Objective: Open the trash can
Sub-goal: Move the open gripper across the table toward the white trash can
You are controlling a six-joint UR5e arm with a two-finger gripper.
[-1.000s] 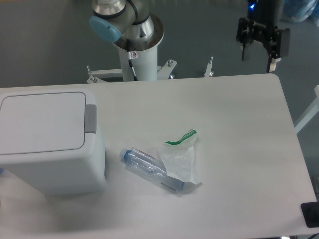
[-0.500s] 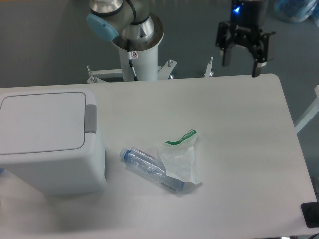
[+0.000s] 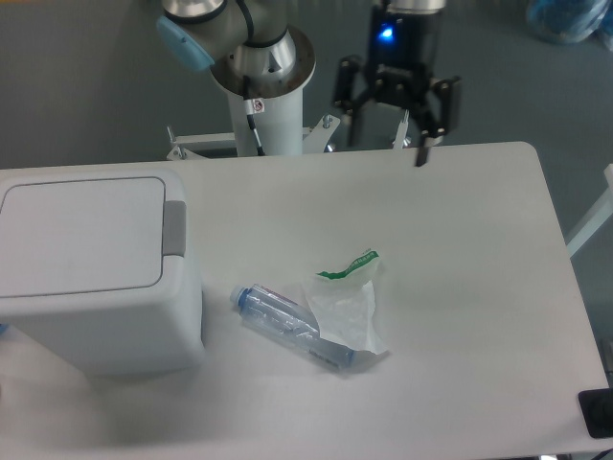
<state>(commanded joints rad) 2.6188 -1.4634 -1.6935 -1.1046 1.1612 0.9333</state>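
At the bench's (image 3: 460, 249) far edge the gripper (image 3: 388, 144) hangs spread and empty; the trash can (image 3: 91, 273), lid down, fills the left edge.

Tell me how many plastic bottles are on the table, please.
1. The plastic bottle lies on its side near the table's middle, right of the trash can, its lower end under a clear bag. None other shows.

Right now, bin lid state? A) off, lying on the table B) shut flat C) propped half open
B: the lid lies flat on the bin, its grey tab untouched; the tool hangs open over the table's far edge.
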